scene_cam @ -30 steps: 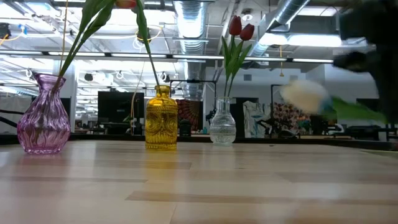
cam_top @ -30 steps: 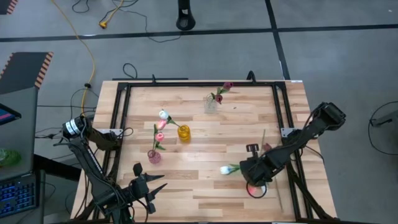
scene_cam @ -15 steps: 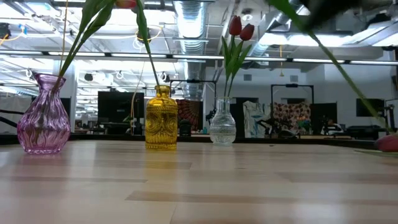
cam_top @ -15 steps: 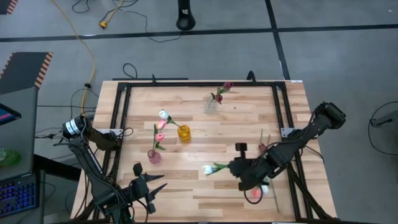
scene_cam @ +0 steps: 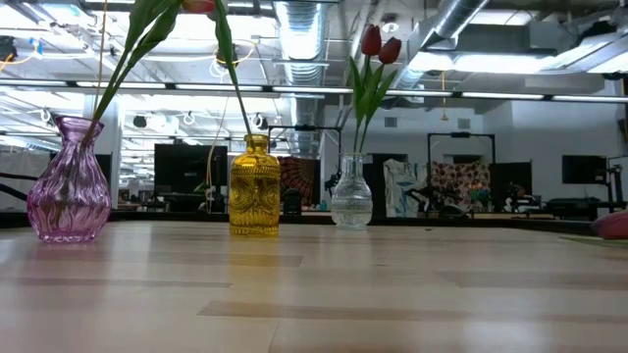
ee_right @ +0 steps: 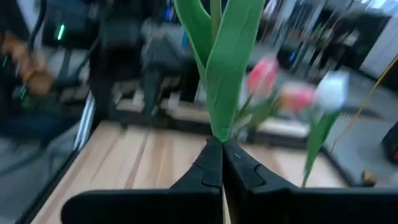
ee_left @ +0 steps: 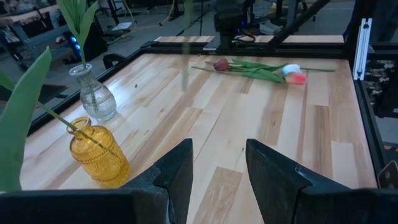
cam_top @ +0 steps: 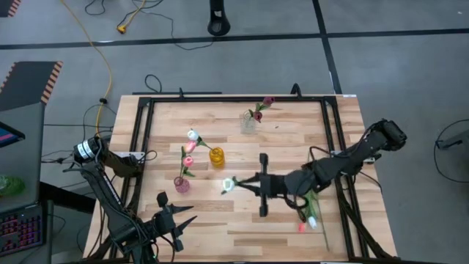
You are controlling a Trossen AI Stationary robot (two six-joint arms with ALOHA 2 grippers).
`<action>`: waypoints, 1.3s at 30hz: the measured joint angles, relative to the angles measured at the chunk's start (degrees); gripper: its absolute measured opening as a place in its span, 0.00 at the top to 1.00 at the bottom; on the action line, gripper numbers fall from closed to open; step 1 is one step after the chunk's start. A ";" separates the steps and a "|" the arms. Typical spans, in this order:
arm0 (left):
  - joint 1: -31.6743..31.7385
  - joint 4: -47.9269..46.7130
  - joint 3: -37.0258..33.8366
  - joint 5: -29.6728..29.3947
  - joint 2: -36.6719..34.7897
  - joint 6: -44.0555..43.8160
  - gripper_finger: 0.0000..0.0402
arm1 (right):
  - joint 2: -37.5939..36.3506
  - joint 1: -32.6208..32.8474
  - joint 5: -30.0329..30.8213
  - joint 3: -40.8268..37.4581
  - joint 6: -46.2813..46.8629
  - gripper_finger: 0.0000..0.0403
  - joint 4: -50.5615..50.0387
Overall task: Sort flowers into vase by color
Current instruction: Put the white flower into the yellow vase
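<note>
Wooden tabletop (cam_top: 286, 139) edged by a black frame, seen from above with both arms.

Right arm, reaching from the right edge toward the centre. Its right end effector (cam_top: 248, 183) is closed tight on the green stem of a white tulip (cam_top: 229, 185), carried above the tabletop just right of the yellow vase; in the right wrist view the fingers (ee_right: 214, 163) meet around the stem and leaves rise beyond them.

Left arm, waiting at the near left corner. Its left end effector (cam_top: 183, 213) stands with fingers (ee_left: 177, 168) parted and holds nothing.

Vases. A clear vase (cam_top: 248, 123) at the far centre holds two dark red tulips (scene_cam: 379, 43). A yellow vase (cam_top: 217, 156) left of centre holds a stem bearing a white head (cam_top: 193, 135). A purple vase (cam_top: 182, 185), nearer and further left, holds pink tulips (cam_top: 190, 147).

Loose flowers. A few stems lie near the right edge of the tabletop beneath the right arm; a red, a white and a pink head show there, with the pink head (cam_top: 302, 228) and the white one (cam_top: 313, 220) nearest.
</note>
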 joint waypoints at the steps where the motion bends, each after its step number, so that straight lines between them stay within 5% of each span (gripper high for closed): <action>1: 0.00 0.04 -0.01 -0.33 0.00 -0.11 0.66 | 0.00 -0.67 -0.03 0.00 -1.29 0.94 2.68; 8: 0.00 0.09 -0.01 -0.49 0.00 0.46 0.66 | 0.22 -6.40 -9.12 0.00 -4.21 0.94 15.56; 19: 0.20 0.13 -0.01 -0.50 0.00 0.46 0.66 | 0.28 -15.60 -18.25 0.00 -5.00 0.93 18.66; 29: 1.60 0.33 -0.01 -0.28 0.00 -0.16 0.66 | 8.72 -18.33 -20.03 -0.09 -8.23 0.93 30.34; 39: 1.62 0.86 -0.01 -0.05 0.00 -1.55 0.66 | 8.21 -20.72 -19.72 -0.09 -7.11 0.93 28.15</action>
